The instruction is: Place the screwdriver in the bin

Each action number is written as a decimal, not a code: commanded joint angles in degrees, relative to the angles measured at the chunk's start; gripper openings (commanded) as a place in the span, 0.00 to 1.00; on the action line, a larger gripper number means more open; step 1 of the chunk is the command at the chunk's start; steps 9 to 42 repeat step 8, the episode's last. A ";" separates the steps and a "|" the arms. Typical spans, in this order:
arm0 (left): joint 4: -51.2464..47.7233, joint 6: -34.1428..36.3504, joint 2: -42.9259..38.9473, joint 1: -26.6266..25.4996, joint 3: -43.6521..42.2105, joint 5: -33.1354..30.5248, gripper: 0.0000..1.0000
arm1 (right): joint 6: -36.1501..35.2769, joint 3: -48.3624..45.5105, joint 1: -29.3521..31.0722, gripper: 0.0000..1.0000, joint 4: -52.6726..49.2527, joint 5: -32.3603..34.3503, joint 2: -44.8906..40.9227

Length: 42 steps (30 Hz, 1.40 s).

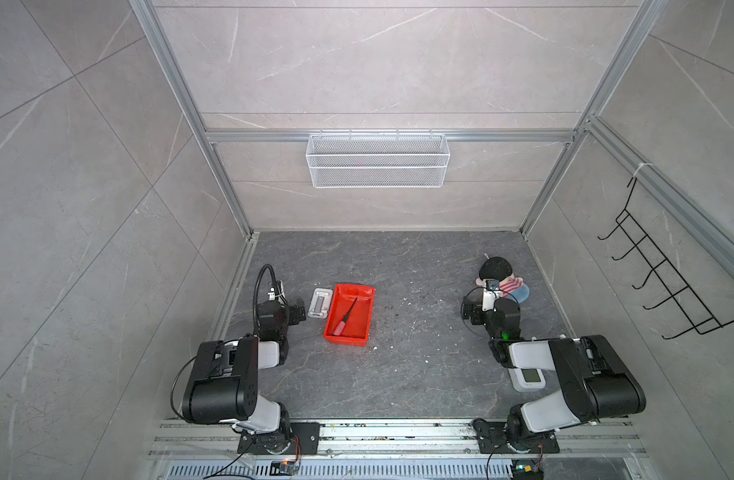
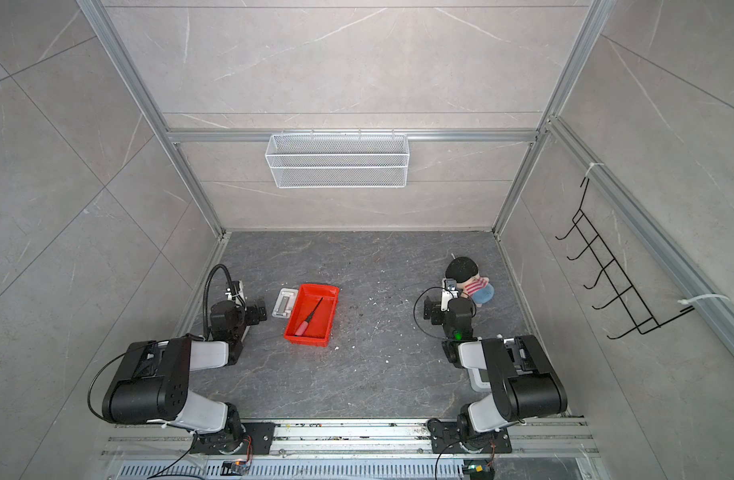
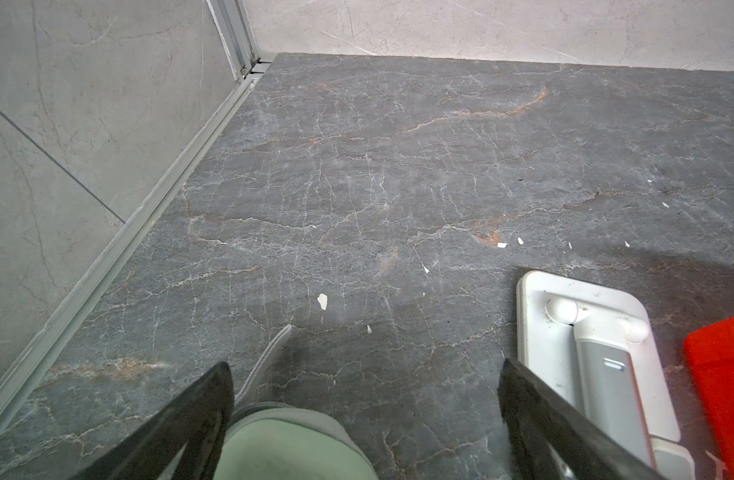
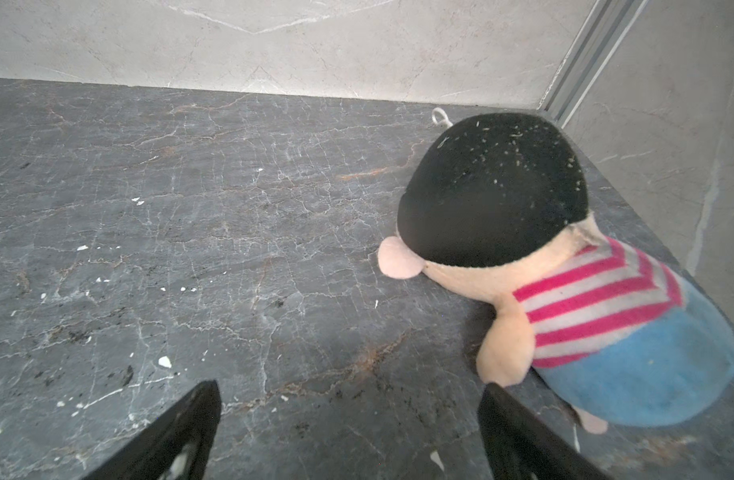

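The screwdriver [image 1: 345, 319] [image 2: 311, 318], red handle and thin black shaft, lies slantwise inside the bin [image 1: 362, 322] [image 2: 327, 322], a shallow red tray left of the floor's middle in both top views. One corner of the bin [image 3: 722, 374] shows in the left wrist view; the screwdriver is out of sight there. My left gripper [image 1: 296, 311] [image 2: 257, 312] [image 3: 365, 365] hovers left of the bin, open and holding nothing. My right gripper [image 1: 475, 311] [image 2: 431, 311] [image 4: 349, 386] is far to the right, open and empty over bare floor.
A white flat device [image 1: 320, 303] [image 3: 585, 353] lies against the bin's left side. A pale green soft thing [image 3: 290, 444] sits under the left gripper. A plush doll [image 1: 502, 280] [image 4: 564, 291] lies by the right gripper. A white screen device [image 1: 529, 378] lies under the right arm. A wire basket [image 1: 377, 160] hangs on the back wall.
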 commanded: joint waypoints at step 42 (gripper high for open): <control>1.62 -0.78 0.03 0.02 0.62 0.60 1.00 | 1.02 1.30 -0.08 0.99 1.28 -0.72 0.18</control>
